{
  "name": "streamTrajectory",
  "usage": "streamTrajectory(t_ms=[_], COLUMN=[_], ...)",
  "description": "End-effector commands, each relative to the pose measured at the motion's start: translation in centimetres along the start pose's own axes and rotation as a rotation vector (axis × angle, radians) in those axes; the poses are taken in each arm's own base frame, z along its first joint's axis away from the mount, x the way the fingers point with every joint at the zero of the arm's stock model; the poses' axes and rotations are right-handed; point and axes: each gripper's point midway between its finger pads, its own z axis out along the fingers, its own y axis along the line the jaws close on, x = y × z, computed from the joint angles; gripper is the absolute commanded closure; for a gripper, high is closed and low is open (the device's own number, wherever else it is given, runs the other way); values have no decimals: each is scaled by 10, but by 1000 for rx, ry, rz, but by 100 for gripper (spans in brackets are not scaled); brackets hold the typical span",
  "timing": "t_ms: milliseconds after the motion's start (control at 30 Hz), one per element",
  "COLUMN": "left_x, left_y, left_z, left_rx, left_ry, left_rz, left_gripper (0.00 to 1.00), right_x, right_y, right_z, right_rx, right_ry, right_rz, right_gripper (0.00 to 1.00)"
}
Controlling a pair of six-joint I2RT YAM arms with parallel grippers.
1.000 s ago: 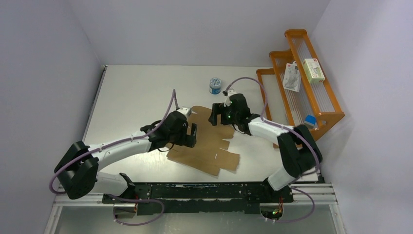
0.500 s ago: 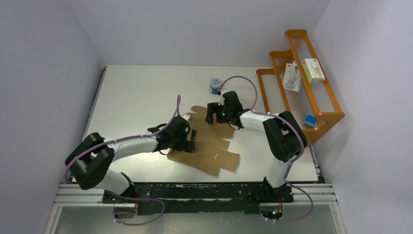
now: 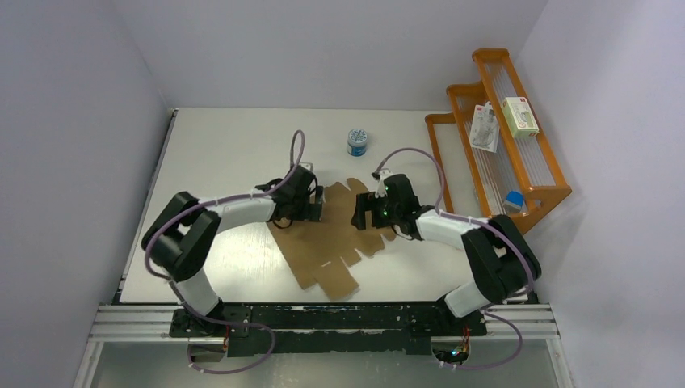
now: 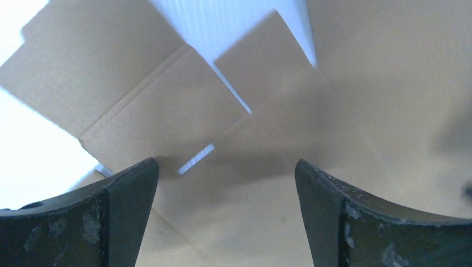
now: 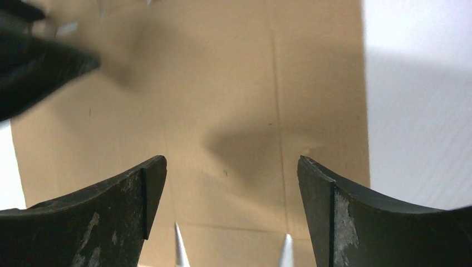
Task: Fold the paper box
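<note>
While the paper box (image 3: 327, 246) lies as a flat, unfolded sheet mid-table (image 3: 226, 153), its long axis runs from the far end toward the arm bases, slanting slightly left as it comes nearer. The left gripper (image 3: 317, 206) and right gripper (image 3: 360, 212) sit over its far part, each with fingers spread wide and gripping nothing.

We see plain pale walls (image 3: 323, 48) closing in a white table (image 3: 226, 153). Well to the right of the right pincer (image 3: 361, 212) stands an orange stepped shelf (image 3: 546, 192), perhaps wooden.

A robotics lab: plain white panels (image 3: 73, 121) enclose a table (image 3: 226, 153), and a left arm (image 3: 234, 212) and a right arm (image 3: 440, 229) are bolted to an aluminium rail (image 3: 133, 322).
</note>
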Motion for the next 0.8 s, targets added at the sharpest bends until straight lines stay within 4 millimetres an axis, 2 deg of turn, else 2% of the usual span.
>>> streamTrajectory(t_ms=[0,100,200,300,367,433,533,667,767], left_x=[-37,-62,-87,-105,-108,-105,-85,-46,-21], left_y=[-10,-23,-33,-34,-27,-10,9,16,23], left_z=[24,36,37,22,4,-15,-36,-45,-49], left_rx=[-3,15,27,21,-1,-56,-88,-43,-26], left_ry=[-46,-98,-149,-194,-221,-246,-257,-194,-159], left_rz=[24,33,47,39,12,-42,-109,-150,-169], left_gripper=[4,4,4,4,4,4,4,4,4], right_x=[68,83,83,64,45,24,-5,-23,-26], right_y=[27,56,75,76,69,60,57,56,52], right_z=[-21,-34,-48,-59,-63,-62,-54,-31,-16], right_rx=[-81,-146,-199,-176,-119,-57,-11,12,30], right_ry=[179,195,192,138,84,31,-10,-10,-2], right_rz=[47,16,4,-49,-102,-147,-203,-246,-256], right_gripper=[8,8,9,8,6,4,3,5,5])
